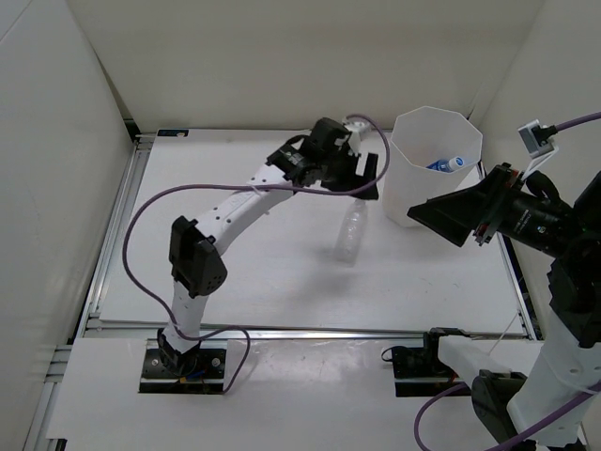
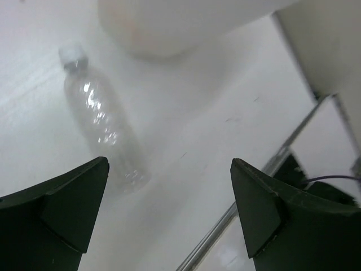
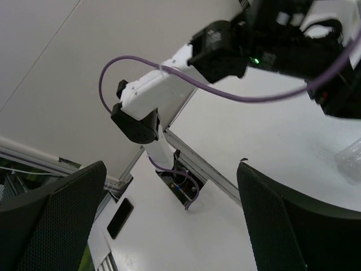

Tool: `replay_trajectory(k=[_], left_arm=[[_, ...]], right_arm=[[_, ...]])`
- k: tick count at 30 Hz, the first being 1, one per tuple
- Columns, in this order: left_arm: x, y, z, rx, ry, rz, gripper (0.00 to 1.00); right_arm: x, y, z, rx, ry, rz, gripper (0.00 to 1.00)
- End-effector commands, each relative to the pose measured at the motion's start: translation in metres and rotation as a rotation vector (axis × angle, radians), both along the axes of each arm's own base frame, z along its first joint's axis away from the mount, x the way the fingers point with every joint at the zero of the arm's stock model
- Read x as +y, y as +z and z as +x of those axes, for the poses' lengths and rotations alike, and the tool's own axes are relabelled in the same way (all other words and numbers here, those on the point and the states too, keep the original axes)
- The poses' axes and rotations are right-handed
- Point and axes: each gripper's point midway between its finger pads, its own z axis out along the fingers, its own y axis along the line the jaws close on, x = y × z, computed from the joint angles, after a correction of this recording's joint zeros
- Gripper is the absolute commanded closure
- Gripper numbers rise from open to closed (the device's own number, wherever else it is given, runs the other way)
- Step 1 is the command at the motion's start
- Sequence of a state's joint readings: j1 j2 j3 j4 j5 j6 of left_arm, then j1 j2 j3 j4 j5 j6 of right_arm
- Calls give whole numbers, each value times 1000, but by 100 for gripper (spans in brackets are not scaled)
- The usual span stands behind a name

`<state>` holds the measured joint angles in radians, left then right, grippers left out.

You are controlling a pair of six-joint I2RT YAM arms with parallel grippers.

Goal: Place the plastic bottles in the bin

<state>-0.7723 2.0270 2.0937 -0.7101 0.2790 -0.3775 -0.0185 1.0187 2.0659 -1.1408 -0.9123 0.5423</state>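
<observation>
One clear plastic bottle with a white cap point(image 1: 351, 231) lies flat on the white table point(image 1: 263, 272), near the tall white plastic bin point(image 1: 413, 202); a blue-labelled bottle point(image 1: 445, 164) sits inside the bin; the left gripper point(image 1: 370, 178) hangs over the table by the bin wall.

From the left wrist, its fingers point(image 2: 67, 203) are apart and empty; the round bottle may roll if nudged.

From the right wrist, the right gripper point(image 3: 172, 166) is apart and empty too; it could bump the left arm point(image 3: 152, 93).

A clear unlabelled bottle point(image 2: 103, 121) with a white cap lies on its side below the spread jaws of the left gripper point(image 2: 169, 165), nearer its left-hand finger. Beyond the jaws the white faceted bin point(image 2: 169, 25) stands upright, holding a blue-labelled bottle point(image 1: 445, 164).
</observation>
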Motion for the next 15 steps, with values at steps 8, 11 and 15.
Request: replay_trajectory(k=[8,11,15], left_arm=[[11,-105,-5,134,-23,268,0],[11,-147,-6,203,-17,321,0],[11,-182,0,259,7,358,0]], right_arm=[[-8,22,2,-105,-113,30,1],[-9,28,-2,-112,-125,44,1],[-10,31,0,-109,-135,49,1]])
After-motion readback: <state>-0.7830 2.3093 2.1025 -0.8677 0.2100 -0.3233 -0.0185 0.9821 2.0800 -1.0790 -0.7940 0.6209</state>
